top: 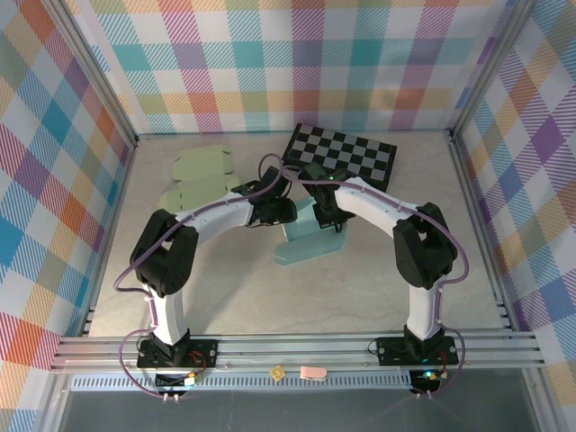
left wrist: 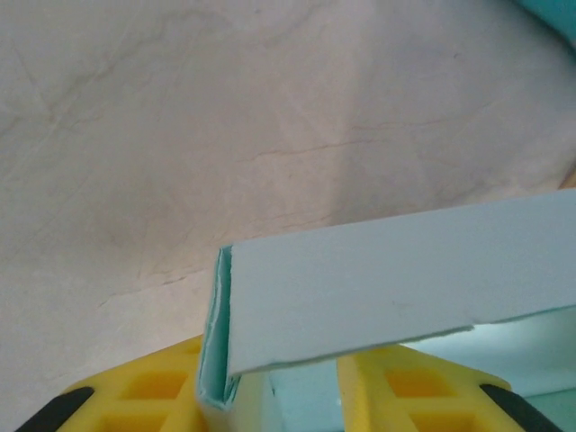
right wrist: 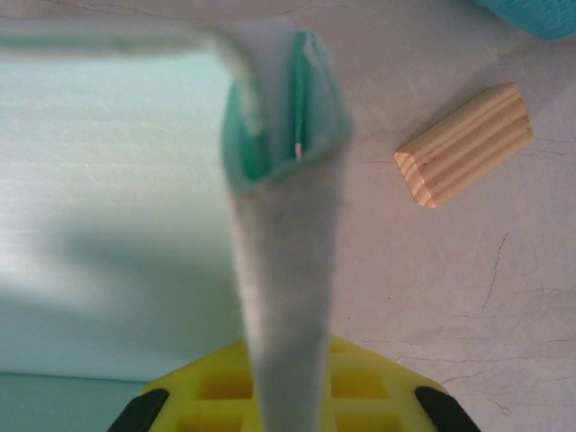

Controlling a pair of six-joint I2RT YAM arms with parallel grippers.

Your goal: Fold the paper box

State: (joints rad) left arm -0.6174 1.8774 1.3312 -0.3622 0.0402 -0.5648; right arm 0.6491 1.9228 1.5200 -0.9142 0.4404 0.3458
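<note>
Pale-green paper box [top: 306, 236]: right tool [right wrist: 288, 391] clamped on its fold; left tool [left wrist: 279, 387] parted around its edge.

A black-and-white checkerboard mat [top: 346, 155] is laid at the far side of the table [top: 270, 297], tilted relative to the back wall. Two pale green flat sheets [top: 202, 165] are placed at the far left, one just beside the other (their outlines are lobed, like cut blanks). In the right wrist view a small wooden block [right wrist: 463, 144], ridged along its top, is seen lying on the cracked beige surface. The space is enclosed by plaid walls [top: 297, 63]. On the front rail [top: 297, 346] a small yellow piece [top: 278, 371] and a pink piece [top: 313, 372] are set.
</note>
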